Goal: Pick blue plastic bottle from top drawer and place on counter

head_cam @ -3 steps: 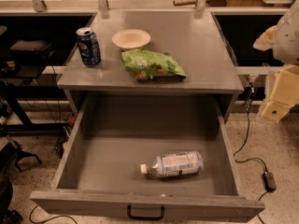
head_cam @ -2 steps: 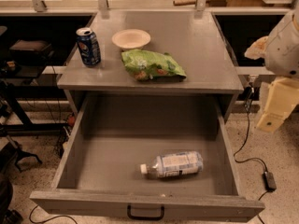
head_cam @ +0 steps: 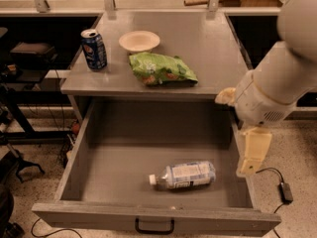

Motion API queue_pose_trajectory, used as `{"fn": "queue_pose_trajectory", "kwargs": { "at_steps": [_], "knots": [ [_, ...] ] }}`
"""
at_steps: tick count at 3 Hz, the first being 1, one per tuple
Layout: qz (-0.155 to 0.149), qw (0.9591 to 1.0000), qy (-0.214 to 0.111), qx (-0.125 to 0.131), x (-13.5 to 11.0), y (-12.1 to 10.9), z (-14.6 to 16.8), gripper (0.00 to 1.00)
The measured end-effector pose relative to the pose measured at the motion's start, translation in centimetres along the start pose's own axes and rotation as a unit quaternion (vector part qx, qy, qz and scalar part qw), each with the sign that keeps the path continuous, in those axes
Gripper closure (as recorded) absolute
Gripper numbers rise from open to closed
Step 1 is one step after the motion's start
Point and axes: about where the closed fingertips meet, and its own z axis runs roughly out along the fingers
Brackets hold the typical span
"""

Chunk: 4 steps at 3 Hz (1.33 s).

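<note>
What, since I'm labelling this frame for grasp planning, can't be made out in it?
Camera view:
- Gripper, hanging by the right wall of the top drawer: seen side-on, so its state is unreadable.
- Arm: cut off by the right edge.
- Drawer's right wall: partly hidden behind the gripper.
- Blue plastic bottle, lying in the drawer: label print too small to read.

Robot lab; floor cables (head_cam: 285, 191); tool (head_cam: 251, 165) beside drawer (head_cam: 124, 148)

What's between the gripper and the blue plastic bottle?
Camera view: bare top drawer floor lies between blue plastic bottle and gripper at the right wall.
</note>
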Motion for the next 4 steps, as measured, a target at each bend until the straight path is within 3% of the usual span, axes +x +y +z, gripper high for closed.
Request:
{"fn": "queue_pose_trajectory", "kwargs": {
  "at_steps": [1,2,4],
  "knots": [
    [-0.058,0.9974,-0.015,-0.04,-1.0,0.5,6.0,0.0],
    [-0.123,0.9896,-0.042,-0.061,-1.9,1.4,12.6,0.0],
    [-0.171,0.9812,-0.062,-0.065,-2.5,1.5,19.1,0.0]
  ]
}}
